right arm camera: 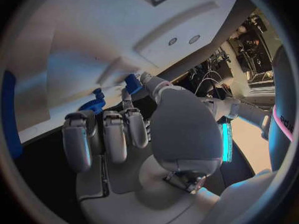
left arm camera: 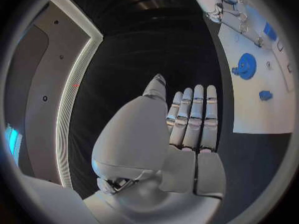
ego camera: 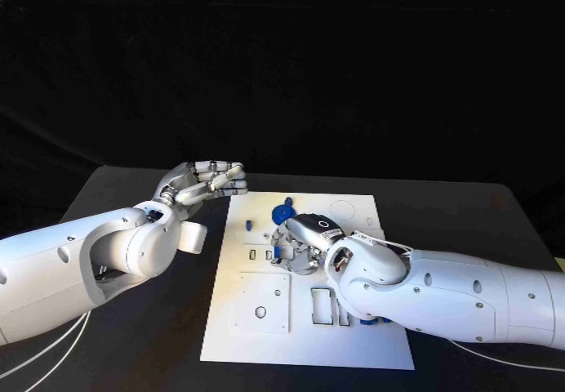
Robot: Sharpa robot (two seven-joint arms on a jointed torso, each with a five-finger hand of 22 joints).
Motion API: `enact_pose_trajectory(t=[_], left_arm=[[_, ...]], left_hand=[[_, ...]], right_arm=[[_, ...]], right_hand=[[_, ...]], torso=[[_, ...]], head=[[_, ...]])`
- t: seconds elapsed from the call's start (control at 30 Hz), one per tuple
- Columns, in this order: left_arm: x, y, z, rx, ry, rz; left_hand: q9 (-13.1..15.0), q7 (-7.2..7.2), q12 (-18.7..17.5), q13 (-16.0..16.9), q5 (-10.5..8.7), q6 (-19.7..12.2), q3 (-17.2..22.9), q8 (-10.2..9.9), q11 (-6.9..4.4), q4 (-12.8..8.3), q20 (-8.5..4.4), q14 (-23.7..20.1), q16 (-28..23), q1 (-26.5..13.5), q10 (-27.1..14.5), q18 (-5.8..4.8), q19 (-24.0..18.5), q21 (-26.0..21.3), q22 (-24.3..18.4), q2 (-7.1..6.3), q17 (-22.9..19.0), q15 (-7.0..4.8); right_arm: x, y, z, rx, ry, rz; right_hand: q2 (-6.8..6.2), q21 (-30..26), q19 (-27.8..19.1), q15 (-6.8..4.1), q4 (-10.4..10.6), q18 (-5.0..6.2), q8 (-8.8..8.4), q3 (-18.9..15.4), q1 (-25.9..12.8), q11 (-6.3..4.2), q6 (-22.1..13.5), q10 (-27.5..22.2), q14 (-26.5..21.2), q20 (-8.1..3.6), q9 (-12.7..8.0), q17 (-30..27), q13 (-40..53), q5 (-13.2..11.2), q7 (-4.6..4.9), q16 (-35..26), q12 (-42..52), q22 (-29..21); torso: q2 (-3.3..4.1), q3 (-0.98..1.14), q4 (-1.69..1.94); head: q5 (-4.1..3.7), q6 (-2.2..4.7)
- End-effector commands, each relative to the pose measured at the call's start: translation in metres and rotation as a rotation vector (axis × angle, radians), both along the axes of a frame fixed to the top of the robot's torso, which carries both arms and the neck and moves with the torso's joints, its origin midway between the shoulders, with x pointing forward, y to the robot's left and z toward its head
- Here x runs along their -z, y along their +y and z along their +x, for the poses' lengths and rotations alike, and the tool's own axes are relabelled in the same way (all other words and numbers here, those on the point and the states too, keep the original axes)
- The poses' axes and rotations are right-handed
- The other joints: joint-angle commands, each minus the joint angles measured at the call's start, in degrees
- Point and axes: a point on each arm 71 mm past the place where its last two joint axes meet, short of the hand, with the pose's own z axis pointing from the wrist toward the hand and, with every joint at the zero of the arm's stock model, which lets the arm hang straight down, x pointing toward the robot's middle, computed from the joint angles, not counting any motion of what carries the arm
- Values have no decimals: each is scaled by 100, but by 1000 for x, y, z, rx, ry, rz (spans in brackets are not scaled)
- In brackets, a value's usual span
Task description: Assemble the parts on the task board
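The white task board [ego camera: 309, 327] lies in the middle of the black table [ego camera: 471, 212], its long side running from near to far. A blue gear [ego camera: 282, 215] stands on the board's far part, a little left of its middle line. A small blue peg [ego camera: 248, 224] sits just left of the gear, close to the board's left edge, and the same peg shows on the board in the left wrist view, near the gear but apart from it.

The right hand [ego camera: 300, 243] hangs over the board's middle, just nearer than the gear, with its fingers curled downward toward the board. In the right wrist view a small blue part [right arm camera: 132, 83] sits at the tips of its thumb and a finger, so it appears to pinch that part.

The left hand [ego camera: 206, 184] hovers off the board's far left corner, above the bare table, fingers straight and side by side, grasping nothing.
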Motion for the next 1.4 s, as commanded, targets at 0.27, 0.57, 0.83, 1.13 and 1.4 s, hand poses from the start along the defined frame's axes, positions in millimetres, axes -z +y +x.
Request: enact_pose_trajectory(t=[0.27, 0.57, 0.83, 1.13, 1.4], left_arm=[[1, -2, 1, 34, -21, 57], [11, 0, 10, 78, 4, 260], [27, -10, 11, 230, 137, 564], [33, -30, 15, 348, 288, 919], [32, -48, 19, 389, 338, 1033]], left_hand=[[105, -61, 5, 34, 212, 115, -356, 173, -71, 72, -17, 226, 82, -361, 254, 89, 192, 44, -20, 32, 149, -93], [399, -526, 359, 287, 396, 713, -889, 430, -688, 99, -693, 2097, 1142, -586, 1746, 83, 1703, 989, 379, 456, 1121, -793], [1364, -797, 1674, 1789, 438, 642, -1403, 831, -1116, 87, -1150, 3307, 5979, -833, 2236, -57, 2449, 3198, 2210, 768, 5881, -1242], [2068, -857, 2863, 3102, 290, 395, -1643, 1135, -1098, 97, -1194, 3452, 7133, -862, 1623, -323, 2825, 4961, 4677, 1160, 7128, -1254], [2226, -672, 2705, 3095, 213, -119, -1871, 1187, -909, 99, -1054, 3146, 6254, -886, 808, -202, 2393, 4519, 4040, 1332, 6142, -1101]], right_arm=[[-15, -9, -6, -6, -87, 157], [-41, -52, -2, 22, 24, 452], [-54, -111, 14, 133, 234, 678], [-67, -165, 32, 196, 181, 836], [-72, -182, 42, 225, 125, 869]], right_hand=[[111, -130, 418, 108, 474, -4, -167, -1046, 348, 134, -396, -18, 532, 112, -210, 1233, 611, -3, 89, -67, -69, 1347], [234, -493, 169, 62, 492, 102, 13, -882, 765, 80, -165, -93, 484, 76, -186, 1038, 525, 447, 34, -150, -160, 1130], [126, -2256, -918, 1, 203, 523, 98, -156, 876, 35, -78, -1385, -28, 16, -173, -633, -1454, 737, 5, -1171, -2357, 83], [-18, -5602, -2418, 173, -279, 947, 121, 645, 609, 181, -57, -2150, -1343, 141, -110, -3793, -4216, 872, 155, -4859, -5537, -2162], [101, -6903, -3168, 672, -669, 925, 19, 819, 484, 624, -266, -2139, -2342, 630, -214, -4825, -6056, 926, 431, -7195, -7479, -3284]], torso=[[-24, 10, -1], [-120, 40, -25], [-208, 59, -61], [-265, 89, -43], [-267, 96, -50]], head=[[-23, 4], [9, 14], [45, -22], [55, -78], [76, -83]])
